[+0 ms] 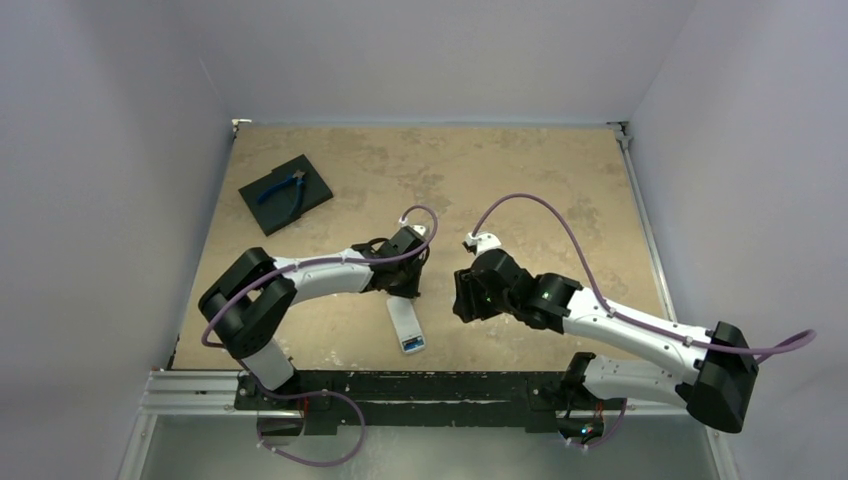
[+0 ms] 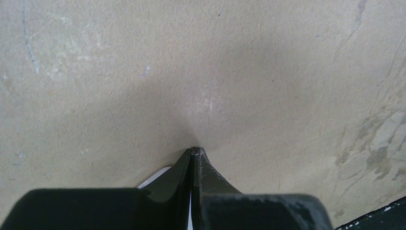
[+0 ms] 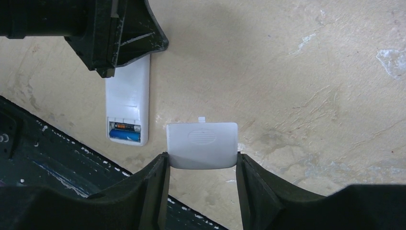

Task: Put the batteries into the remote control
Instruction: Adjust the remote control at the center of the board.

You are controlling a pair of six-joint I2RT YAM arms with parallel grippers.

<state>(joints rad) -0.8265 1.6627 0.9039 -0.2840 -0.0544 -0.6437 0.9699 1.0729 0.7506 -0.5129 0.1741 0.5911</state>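
The remote control (image 1: 405,322) lies back up on the table near the front edge. Its battery bay is uncovered at the near end. Two batteries lie side by side in the bay, a dark one (image 3: 125,127) and a blue one (image 3: 125,136). My left gripper (image 2: 196,149) is shut with nothing between its fingers, tips down at the remote's (image 3: 128,91) far end; a white sliver of the remote (image 2: 155,178) shows beside it. My right gripper (image 3: 202,156) is shut on the white battery cover (image 3: 202,141), held off the table to the right of the remote.
A black square pad (image 1: 310,195) with blue-handled pliers (image 1: 282,187) lies at the far left of the table. The black mounting rail (image 1: 400,385) runs along the near edge, just below the remote. Grey walls enclose the table on three sides.
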